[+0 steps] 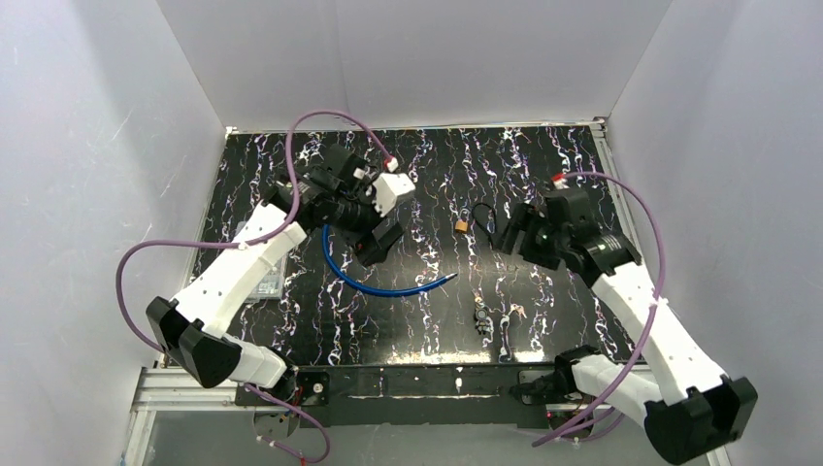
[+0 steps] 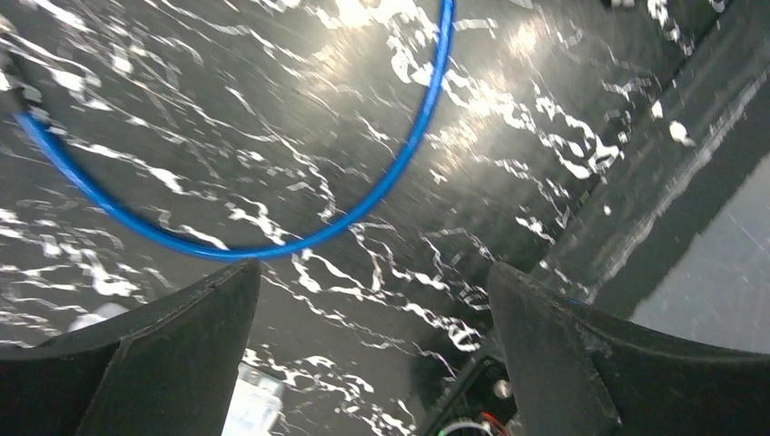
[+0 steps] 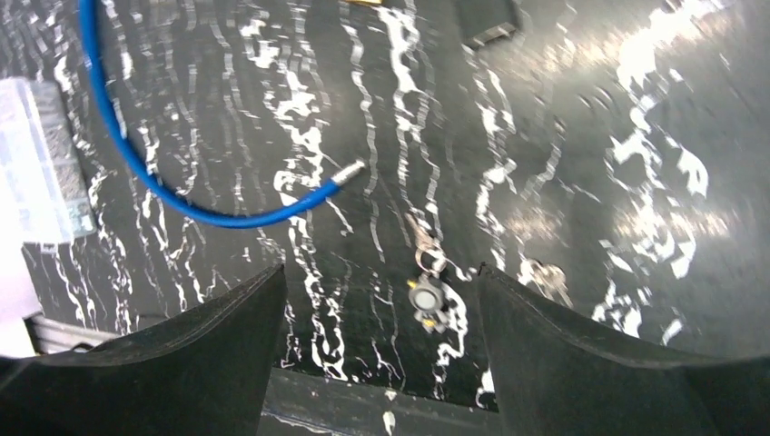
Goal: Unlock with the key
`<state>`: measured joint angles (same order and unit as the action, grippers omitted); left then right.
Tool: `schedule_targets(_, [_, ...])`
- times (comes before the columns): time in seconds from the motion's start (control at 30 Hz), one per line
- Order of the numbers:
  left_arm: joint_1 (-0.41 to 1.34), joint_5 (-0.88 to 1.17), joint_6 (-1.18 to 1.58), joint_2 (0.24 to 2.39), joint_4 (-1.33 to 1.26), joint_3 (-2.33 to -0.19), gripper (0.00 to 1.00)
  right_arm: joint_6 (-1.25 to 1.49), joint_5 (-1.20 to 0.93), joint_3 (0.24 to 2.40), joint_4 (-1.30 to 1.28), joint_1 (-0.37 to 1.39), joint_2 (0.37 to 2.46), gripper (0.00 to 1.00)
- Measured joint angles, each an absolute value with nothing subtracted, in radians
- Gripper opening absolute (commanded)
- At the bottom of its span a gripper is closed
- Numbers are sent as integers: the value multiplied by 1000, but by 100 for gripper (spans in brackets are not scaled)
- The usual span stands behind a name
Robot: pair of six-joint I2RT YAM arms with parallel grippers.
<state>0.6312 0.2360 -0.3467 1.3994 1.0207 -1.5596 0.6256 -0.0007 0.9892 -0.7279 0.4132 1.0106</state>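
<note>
Right end effector (image 1: 511,236) hangs wide open and empty over the middle of the table (image 1: 543,155), just right of the small brass padlock (image 1: 464,226), which lies about halfway between the near and far edges. Its wrist view looks past spread fingers at a key bunch (image 3: 425,272) lying close to the near edge. A second small metal piece (image 3: 545,277) sits just beside the bunch, and it is too blurred to tell whether that is also a key. Left end effector (image 2: 372,272) is spread wide too, with nothing between its fingers, and hovers over a blue cable (image 2: 399,173) that curves across the left half of the table.

With both empty, the step in hand looks like fetching the key. To do it well, the right arm probably needs to drop toward the near edge, straddle the bunch at its ring or bow so the blade stays free, and close squarely. Flat metal on this slick surface may skid out of a shallow pinch. The left arm would then have to steady the padlock, since so small a body will likely spin under a turning key.

One metal tip (image 3: 350,170) of the cable ends near the keys and could snag a low approach. A clear packet (image 1: 267,277) sits by the left edge, well apart.
</note>
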Motion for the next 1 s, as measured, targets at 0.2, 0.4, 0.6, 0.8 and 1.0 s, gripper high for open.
schedule_targets(0.2, [630, 302, -375, 1399, 1014, -1428, 98, 684, -27, 850, -777, 319, 960, 79])
schedule_targets(0.4, [621, 338, -383, 1403, 977, -1369, 98, 712, -53, 788, -780, 291, 1076, 71])
schedule_targets(0.6, [616, 352, -382, 1404, 940, -1306, 98, 729, -75, 763, -760, 288, 1135, 65])
schedule_targets(0.8, [616, 353, -380, 1393, 928, -1258, 98, 746, -75, 735, -759, 288, 1145, 66])
schedule_targets(1.0, [614, 365, -370, 1357, 955, -1235, 98, 781, -74, 677, -743, 288, 1176, 66])
